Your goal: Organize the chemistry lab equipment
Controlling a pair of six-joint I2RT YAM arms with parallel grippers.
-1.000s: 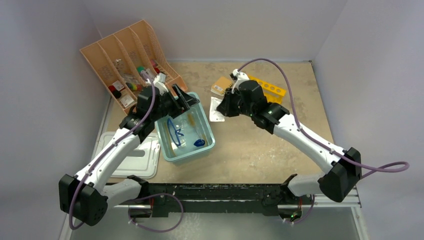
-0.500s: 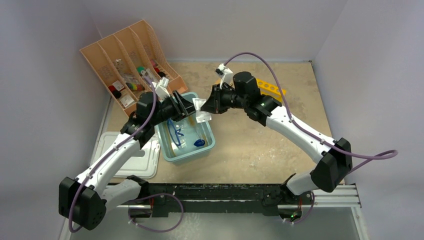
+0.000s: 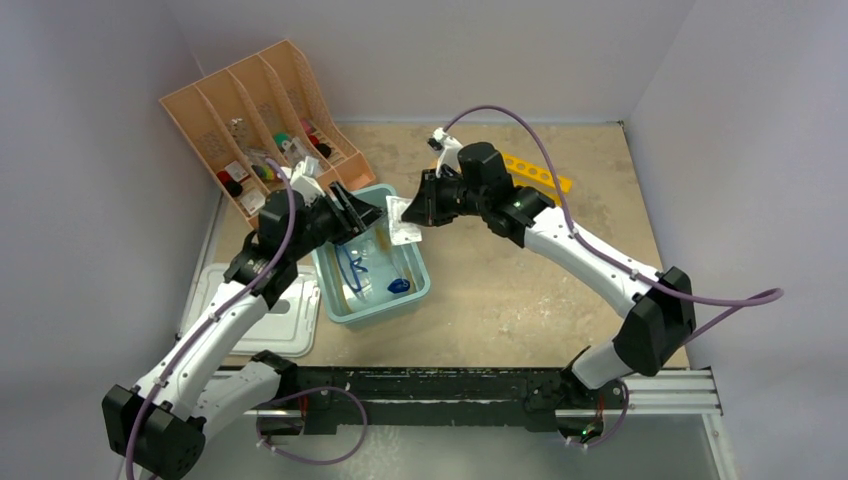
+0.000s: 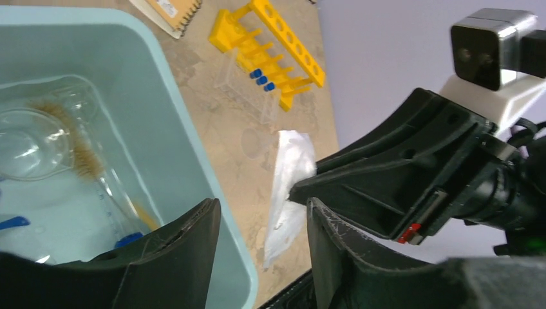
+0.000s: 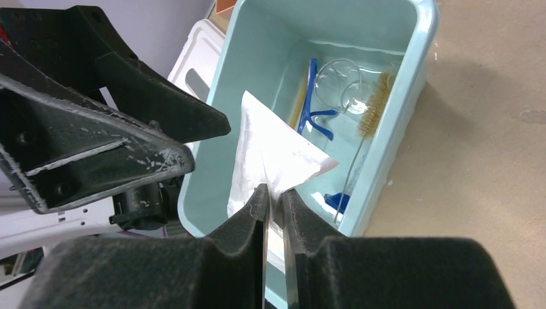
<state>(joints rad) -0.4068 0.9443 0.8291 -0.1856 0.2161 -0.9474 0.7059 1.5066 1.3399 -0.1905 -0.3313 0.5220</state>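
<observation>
White, thin plastic makes up the packet [image 3: 403, 218] in play, a flat sachet that looks light and limp, so it should fold or swing rather than hold its shape. It hangs at centre frame in the top view, over the upper right corner of the pale teal tub [image 3: 425, 272]. The right gripper [image 3: 420, 207] is clenched on the middle of one edge of it, and the right wrist view shows the rest drooping free below the pinch. The left gripper [image 3: 365, 205] faces it from the left with its jaws apart, their tips just beside the packet's loose edge and nothing between them that I can make out. A second hold would probably sit best on the flat middle or the opposite edge, since the film looks slick and a corner could slip. The tub already holds the blue-rimmed goggles [image 3: 350, 262] and the wooden-handled brush [image 5: 373, 116], the goggles lying along its left side. The two grippers are close together, so room is tight there. The yellow rack [image 3: 540, 175] lies upper right, well apart.
</observation>
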